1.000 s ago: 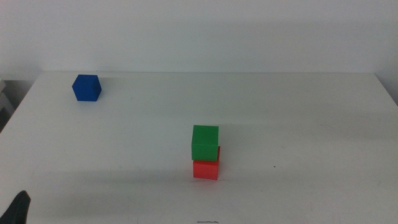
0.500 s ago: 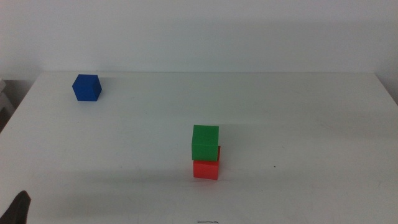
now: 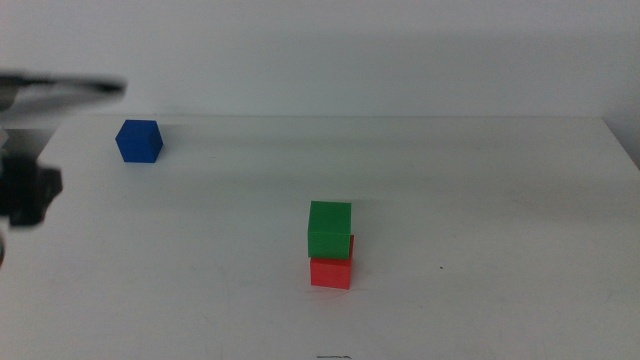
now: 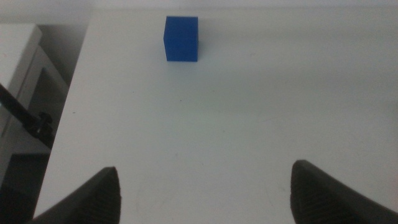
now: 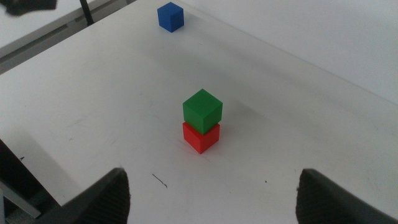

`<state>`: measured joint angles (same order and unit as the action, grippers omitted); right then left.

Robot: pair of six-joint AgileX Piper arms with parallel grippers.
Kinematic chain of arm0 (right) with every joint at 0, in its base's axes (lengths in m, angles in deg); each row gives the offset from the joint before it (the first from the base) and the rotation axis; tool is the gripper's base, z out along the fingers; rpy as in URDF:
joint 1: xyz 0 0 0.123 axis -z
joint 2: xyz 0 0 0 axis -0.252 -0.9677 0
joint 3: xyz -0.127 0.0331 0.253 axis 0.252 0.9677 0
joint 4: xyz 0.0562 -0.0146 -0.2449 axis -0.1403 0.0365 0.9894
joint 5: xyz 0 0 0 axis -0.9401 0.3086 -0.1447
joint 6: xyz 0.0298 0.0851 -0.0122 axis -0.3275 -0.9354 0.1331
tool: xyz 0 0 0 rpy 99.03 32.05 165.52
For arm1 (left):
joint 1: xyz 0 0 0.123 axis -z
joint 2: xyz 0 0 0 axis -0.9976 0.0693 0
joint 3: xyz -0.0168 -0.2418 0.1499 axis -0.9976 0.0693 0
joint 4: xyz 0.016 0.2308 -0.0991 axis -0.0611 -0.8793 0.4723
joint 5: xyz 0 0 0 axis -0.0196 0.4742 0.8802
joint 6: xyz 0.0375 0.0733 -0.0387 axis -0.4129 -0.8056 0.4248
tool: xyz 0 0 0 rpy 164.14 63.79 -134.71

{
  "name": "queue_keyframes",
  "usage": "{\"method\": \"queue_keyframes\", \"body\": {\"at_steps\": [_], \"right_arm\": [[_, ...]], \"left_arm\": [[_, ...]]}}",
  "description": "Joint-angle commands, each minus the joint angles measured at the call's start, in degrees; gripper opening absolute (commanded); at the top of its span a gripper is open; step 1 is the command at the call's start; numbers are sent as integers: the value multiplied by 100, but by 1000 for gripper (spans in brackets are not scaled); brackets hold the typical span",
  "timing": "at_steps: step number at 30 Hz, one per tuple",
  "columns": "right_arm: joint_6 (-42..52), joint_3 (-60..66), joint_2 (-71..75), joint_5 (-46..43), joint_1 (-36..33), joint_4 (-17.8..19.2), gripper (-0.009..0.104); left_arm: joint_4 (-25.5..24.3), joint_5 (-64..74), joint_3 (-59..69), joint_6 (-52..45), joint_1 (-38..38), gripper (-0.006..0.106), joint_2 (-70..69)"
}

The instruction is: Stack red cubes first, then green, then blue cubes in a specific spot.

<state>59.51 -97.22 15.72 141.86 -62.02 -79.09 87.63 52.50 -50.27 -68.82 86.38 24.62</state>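
Observation:
The green cube (image 3: pixel 330 229) sits on the red cube (image 3: pixel 331 272) near the table's middle front, covering the spot beneath them; the stack also shows as the green cube (image 5: pixel 203 110) on the red cube (image 5: pixel 202 137). The blue cube (image 3: pixel 139 141) rests alone at the far left. My left arm (image 3: pixel 28 190) is a motion-blurred shape at the left edge. The left gripper (image 4: pixel 205 199) is open and empty, with the blue cube (image 4: pixel 181 38) a good way ahead of it. Out of the middle view, the right gripper (image 5: pixel 211 199) is open and empty, short of the stack.
The white table (image 3: pixel 480 200) ends at a left edge (image 4: pixel 71 112) close to the blue cube, with a white shelf unit (image 4: pixel 18 74) beyond it. A small dark mark (image 5: pixel 160 181) lies on the table near the stack.
The left arm has swung up from the bottom left corner to the left edge, blurred by its speed. The three cubes have not moved.

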Motion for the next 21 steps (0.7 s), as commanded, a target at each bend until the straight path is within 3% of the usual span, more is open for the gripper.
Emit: {"method": "queue_keyframes", "body": {"at_steps": [1,21], "right_arm": [[71,-133,-18,-375,34,111,74],[71,-133,-18,-375,34,110,74]], "left_arm": [[-64,85,-810,-63,11,94,633],[-64,2632,-6149,-580,-196,94,5552]]}}
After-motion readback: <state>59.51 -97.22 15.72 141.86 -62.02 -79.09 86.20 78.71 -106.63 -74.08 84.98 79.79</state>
